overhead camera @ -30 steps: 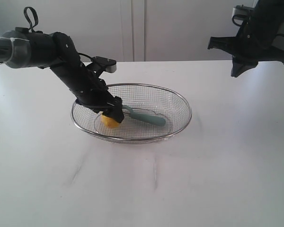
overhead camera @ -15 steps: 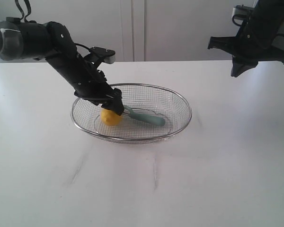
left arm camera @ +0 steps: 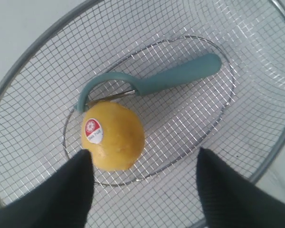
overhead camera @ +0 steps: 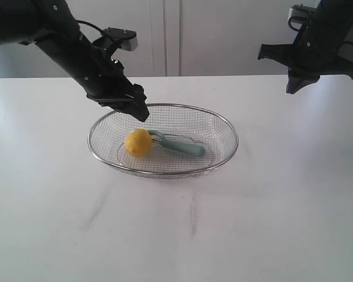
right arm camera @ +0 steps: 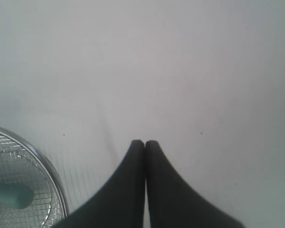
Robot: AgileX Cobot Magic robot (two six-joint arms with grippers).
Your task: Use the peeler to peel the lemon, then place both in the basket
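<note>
Lemon (overhead camera: 138, 143) and peeler (overhead camera: 179, 145) lay touching inside the wire basket (overhead camera: 223, 126); left gripper (overhead camera: 141, 110) hovered above, jaws spread, empty; right gripper (right arm camera: 145, 142) sat pinched closed, well apart.

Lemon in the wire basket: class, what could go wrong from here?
1. The yellow lemon lies loose in the silver wire-mesh basket, against the teal-handled peeler; it may roll.
2. The open left pincer hangs low over the basket; moving low could snag it.
3. The lemon's visible skin looks whole, with its red-and-white sticker on, so peeling seems doubtful.
</note>
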